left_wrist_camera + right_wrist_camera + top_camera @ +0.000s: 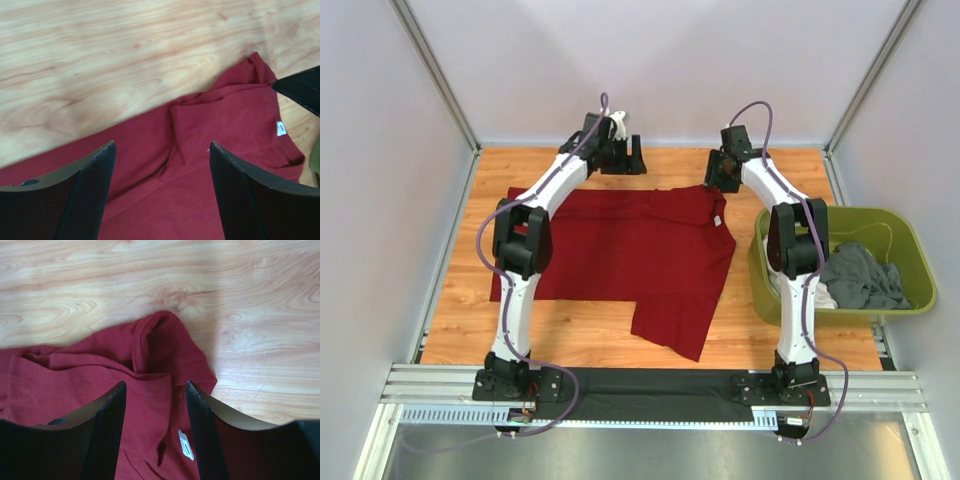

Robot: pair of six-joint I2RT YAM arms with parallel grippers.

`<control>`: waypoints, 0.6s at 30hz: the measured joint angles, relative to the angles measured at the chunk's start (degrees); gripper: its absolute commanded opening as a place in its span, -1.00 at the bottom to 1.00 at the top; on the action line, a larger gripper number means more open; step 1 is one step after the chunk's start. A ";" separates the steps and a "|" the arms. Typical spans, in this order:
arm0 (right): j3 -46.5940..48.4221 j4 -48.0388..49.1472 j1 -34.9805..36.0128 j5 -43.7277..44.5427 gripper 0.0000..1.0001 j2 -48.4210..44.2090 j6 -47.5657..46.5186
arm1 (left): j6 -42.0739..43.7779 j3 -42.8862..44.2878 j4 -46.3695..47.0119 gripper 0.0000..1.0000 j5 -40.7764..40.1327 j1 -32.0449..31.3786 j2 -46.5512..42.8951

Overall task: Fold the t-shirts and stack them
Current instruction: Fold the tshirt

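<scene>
A dark red t-shirt (620,255) lies spread on the wooden table, one sleeve reaching toward the near edge. My left gripper (162,150) hovers open over its far edge, with red cloth (225,120) below the wide-apart fingers and nothing between them. My right gripper (155,387) is low over the shirt's bunched far right corner (160,340), near the white neck label (186,444). Its fingers straddle a fold of the cloth with a gap still showing, not pinching it. A grey t-shirt (860,275) and a white one (820,297) lie in the tub.
The olive-green tub (910,260) stands at the table's right side, beside the right arm. Bare wood (670,165) shows between the two grippers at the back. Metal frame posts and white walls close in the table on three sides.
</scene>
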 measured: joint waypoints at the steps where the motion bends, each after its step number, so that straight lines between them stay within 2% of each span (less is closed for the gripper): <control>1: -0.33 0.11 -0.04 -0.26 0.03 0.00 -0.07 | -0.17 0.39 0.02 0.63 0.31 -0.50 0.52; 8: -1.20 0.92 -0.11 -2.69 -0.24 0.90 -0.83 | -0.50 0.46 -0.07 0.62 0.52 -2.29 1.36; 15: -1.22 1.14 -1.03 -5.16 -0.27 1.99 -0.76 | -0.48 0.44 -0.28 0.62 0.48 -1.95 1.36; 16: -1.22 1.31 -1.07 -5.29 -0.45 1.99 -0.76 | -0.48 0.46 -0.28 0.62 0.55 -1.95 1.36; 18: -1.22 1.33 -1.20 -5.55 -0.62 1.99 -0.81 | -0.50 0.55 -0.42 0.60 0.85 -1.95 1.46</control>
